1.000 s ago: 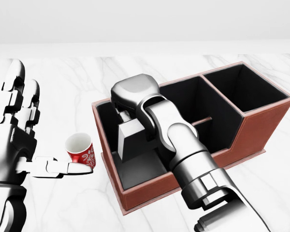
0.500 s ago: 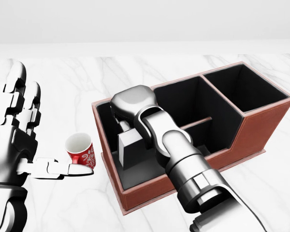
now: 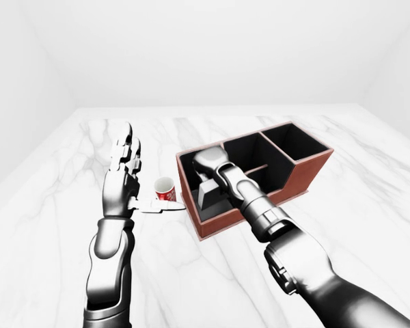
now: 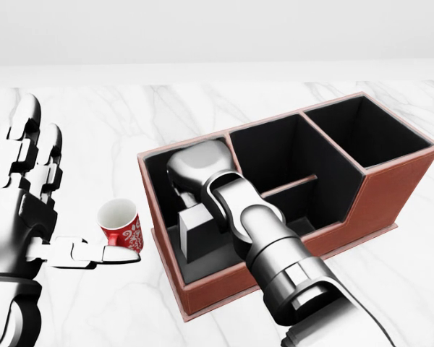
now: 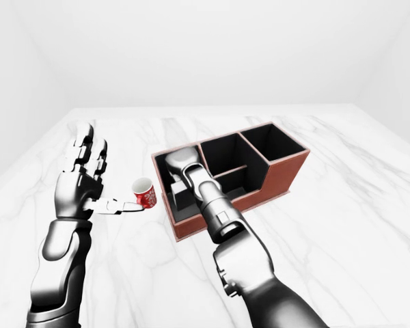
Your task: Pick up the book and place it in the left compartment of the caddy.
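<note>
The book [image 4: 195, 233] is a plain grey block standing upright inside the left compartment of the brown caddy [image 4: 390, 189], low near its black floor. My right hand [image 4: 186, 196] reaches down into that compartment from the bottom right of the head view and is shut on the book's top; its fingers are mostly hidden behind the wrist. My left hand [image 4: 52, 217] is open and empty at the left, palm facing right and fingers together, with its thumb tip just below a red cup.
A red patterned cup [image 4: 121, 224] with a white inside stands on the white marble table [image 4: 224, 101] just left of the caddy. The caddy has three more black compartments [image 4: 362, 130] to the right, divided by walls.
My right hand has moved the book lower and deeper into the left compartment. The left hand and the cup have not moved.
</note>
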